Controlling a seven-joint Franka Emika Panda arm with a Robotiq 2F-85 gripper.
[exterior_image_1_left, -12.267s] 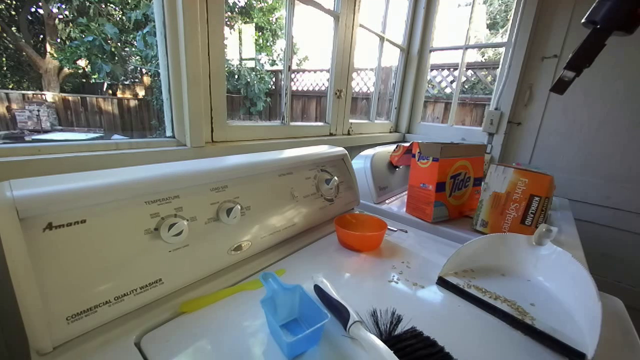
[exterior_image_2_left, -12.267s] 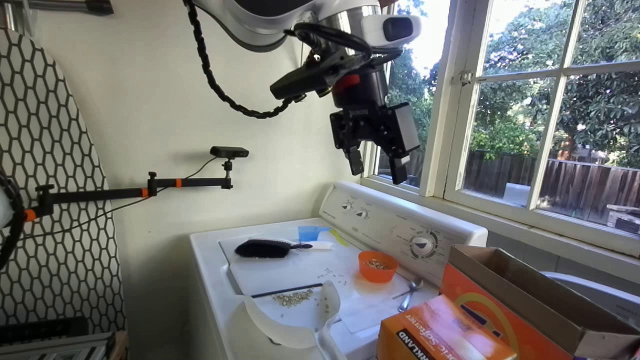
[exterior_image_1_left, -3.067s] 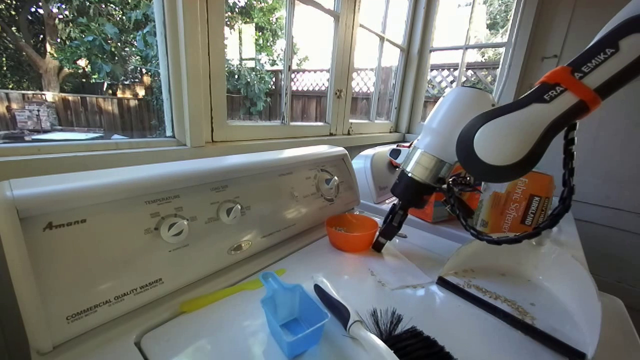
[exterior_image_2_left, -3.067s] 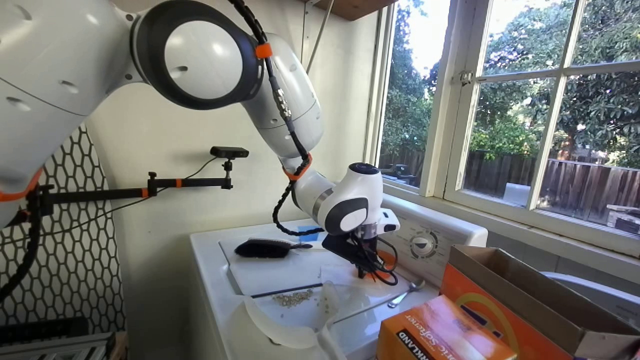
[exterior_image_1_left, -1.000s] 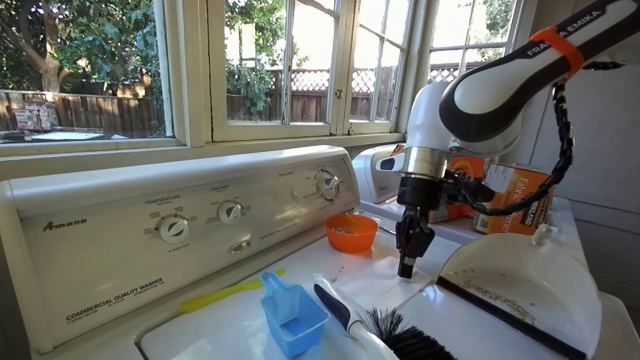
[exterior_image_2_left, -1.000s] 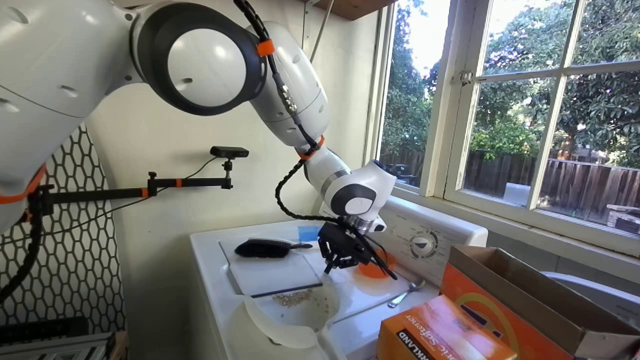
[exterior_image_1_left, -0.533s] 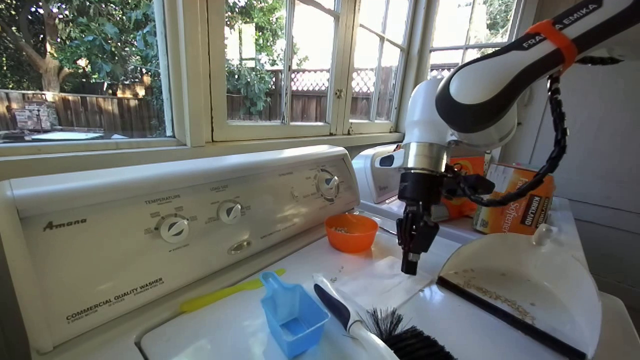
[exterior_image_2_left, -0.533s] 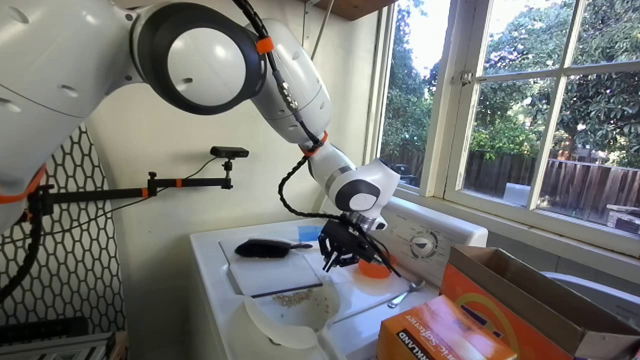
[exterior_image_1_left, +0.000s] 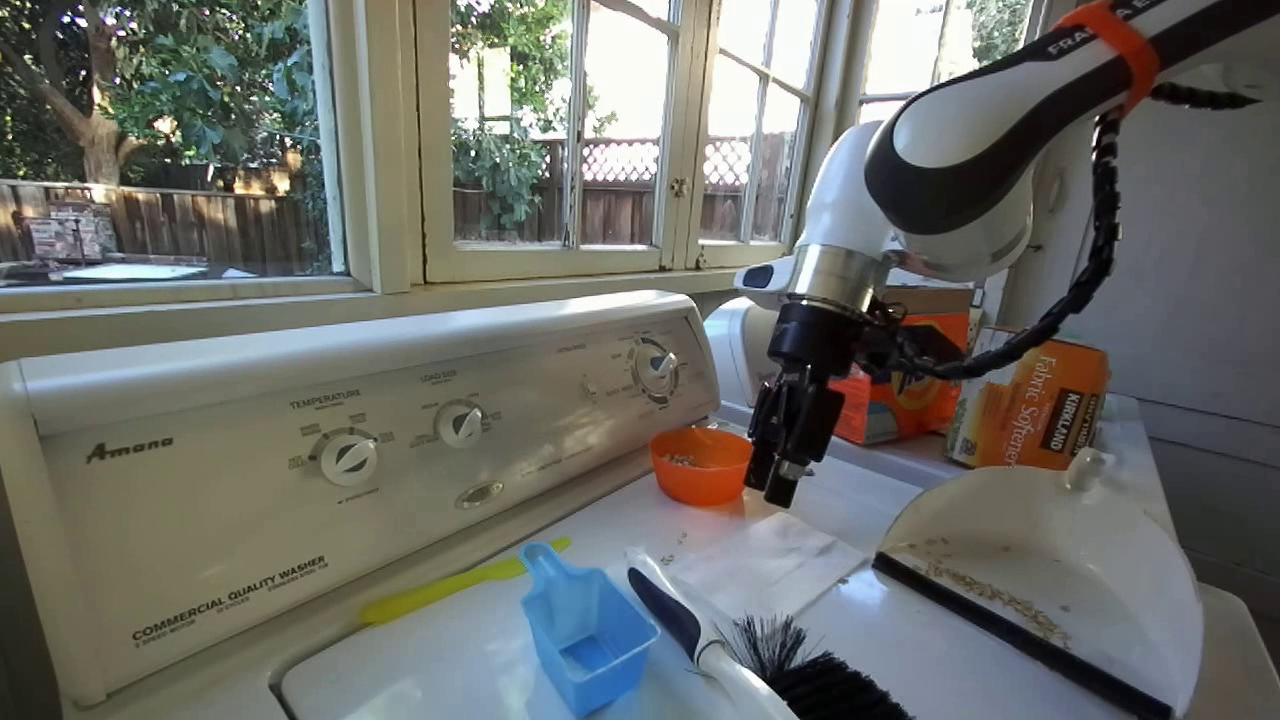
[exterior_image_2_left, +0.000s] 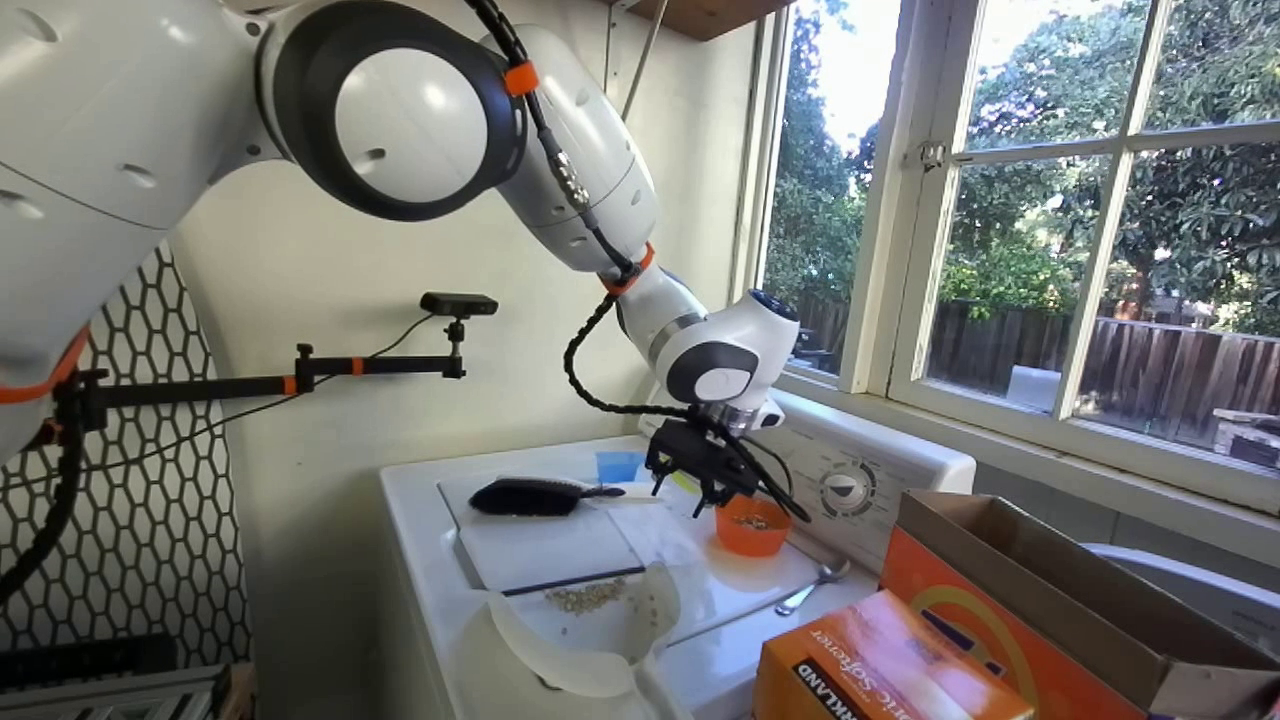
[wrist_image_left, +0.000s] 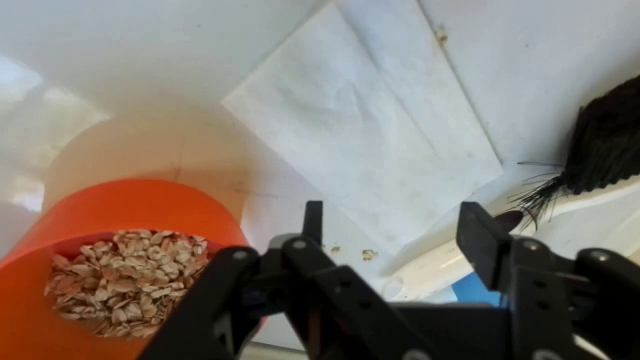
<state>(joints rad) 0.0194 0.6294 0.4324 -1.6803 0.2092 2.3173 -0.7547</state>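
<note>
My gripper (wrist_image_left: 391, 220) stands open above the washer lid with nothing between its fingers. In both exterior views it hangs beside the orange bowl (exterior_image_1_left: 698, 480), clear of the lid. Rolled oats (wrist_image_left: 130, 280) lie in that bowl, at the lower left of the wrist view. A creased white napkin (wrist_image_left: 360, 125) rests flat on the lid, just past the fingertips. Several loose flakes (wrist_image_left: 369, 255) sit by its corner. The hand brush (wrist_image_left: 610, 140) lies at the right of the wrist view, its white handle (wrist_image_left: 430, 267) passing behind the right finger.
A white dustpan (exterior_image_1_left: 1080, 540) holding oats sits near the lid's edge. A blue scoop (exterior_image_1_left: 590, 640) and a yellow utensil (exterior_image_1_left: 450, 590) lie by the control panel. A spoon (exterior_image_2_left: 812, 588), a Tide box (exterior_image_1_left: 935, 330) and a fabric softener box (exterior_image_1_left: 1030, 400) stand beyond the bowl.
Earlier the napkin lay nearer the bowl under the gripper; it has since shifted toward the brush. Within the last second the jaws have opened, and the gripper has risen and moved toward the bowl.
</note>
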